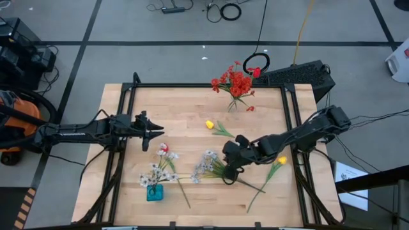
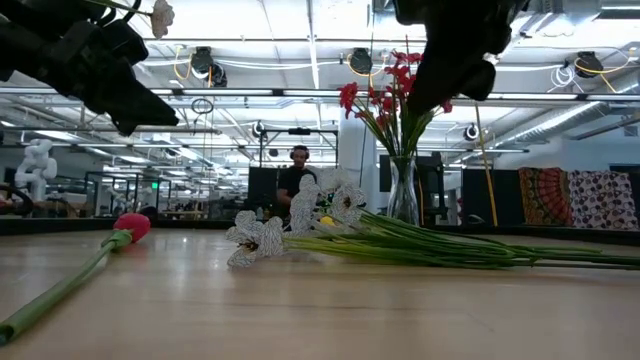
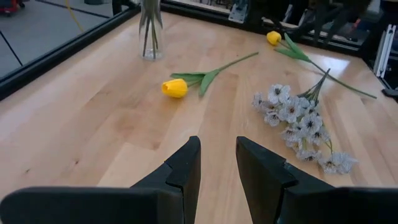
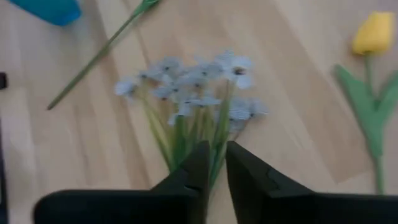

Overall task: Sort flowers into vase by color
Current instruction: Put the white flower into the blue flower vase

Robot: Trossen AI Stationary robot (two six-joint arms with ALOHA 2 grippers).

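The right gripper [image 1: 229,174] hangs over the stalks of the white spray [image 1: 206,163] lying mid-bench, jaws slightly parted well above the stems. The left gripper [image 1: 155,130] waits left of centre, jaws released. Red flowers [image 1: 235,82] stand in the far vase [image 1: 234,103].

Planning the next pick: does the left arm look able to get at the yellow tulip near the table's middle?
Probably yes. The left end effector is open, holds nothing, and only bare wood lies between it and the yellow tulip.
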